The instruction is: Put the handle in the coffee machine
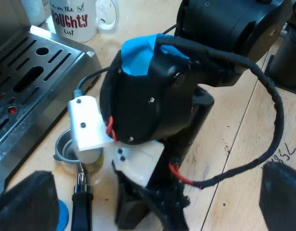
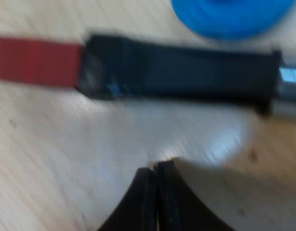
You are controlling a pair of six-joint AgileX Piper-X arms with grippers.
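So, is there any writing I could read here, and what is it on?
"I'm on the NAUGHTY List", with a ticked box: printed on the white mug beside the espresso machine.
Handwritten marks on the wooden table: too scrawled to read.
The dark handle and its red end carry no text that I can see.

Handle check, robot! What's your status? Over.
Left gripper open. Right gripper shut, empty, just beside the handle. Handle loose on the table, not in the machine. Blue tamper close by it.
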